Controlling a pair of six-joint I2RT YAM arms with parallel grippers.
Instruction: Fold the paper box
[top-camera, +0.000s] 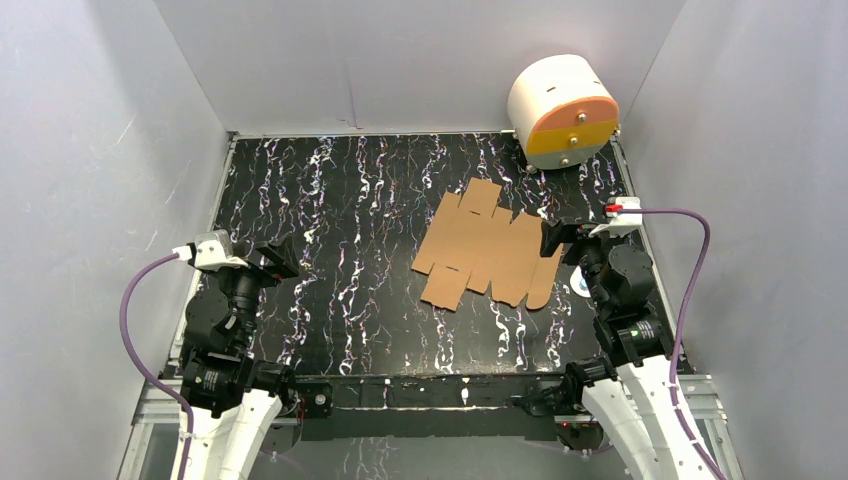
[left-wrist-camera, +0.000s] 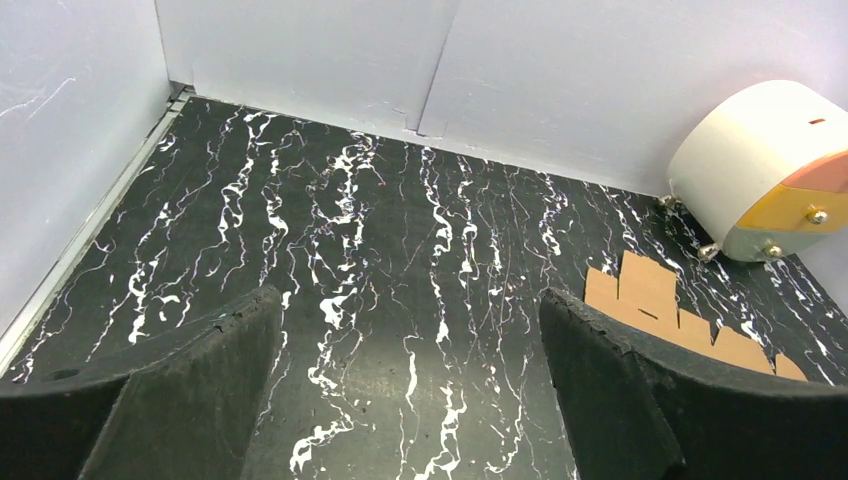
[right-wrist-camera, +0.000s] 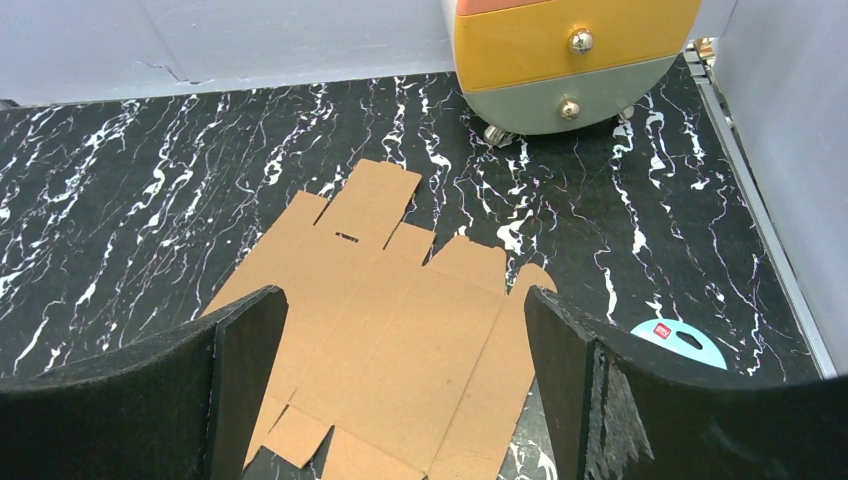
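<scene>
White drum (top-camera: 560, 108) with orange-yellow face, blue tag (right-wrist-camera: 680, 341), black marbled tabletop (top-camera: 350, 230)

No text can be read; the small red label (right-wrist-camera: 661, 328) on the light blue disc (right-wrist-camera: 692, 349), near right, is too tiny.

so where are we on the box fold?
Done: nothing. The paper box lies flat, no flaps raised. In hand: nothing. The right tool is open by its right edge, and the left tool is open, well away from it. Left: every fold.
</scene>
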